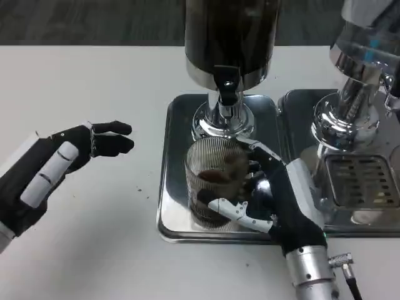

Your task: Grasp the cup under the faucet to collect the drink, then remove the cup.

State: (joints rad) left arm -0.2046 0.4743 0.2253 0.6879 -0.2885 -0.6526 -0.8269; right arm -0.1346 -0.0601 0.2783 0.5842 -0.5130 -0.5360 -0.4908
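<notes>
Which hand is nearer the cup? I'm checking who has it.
Right. The right hand wraps the cup on the tray; the left hand hovers apart, off the tray.

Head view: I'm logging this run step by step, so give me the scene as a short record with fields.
cup: ribbed clear glass with some dark drink in it, standing on the steel tray
cup position: below the black faucet of the dark dispenser
right hand: wrapped around the cup, fingers across its front
left hand: off the tray, above the white table, holding nothing
second dispenser: to the right, on its own tray with a grille
</notes>
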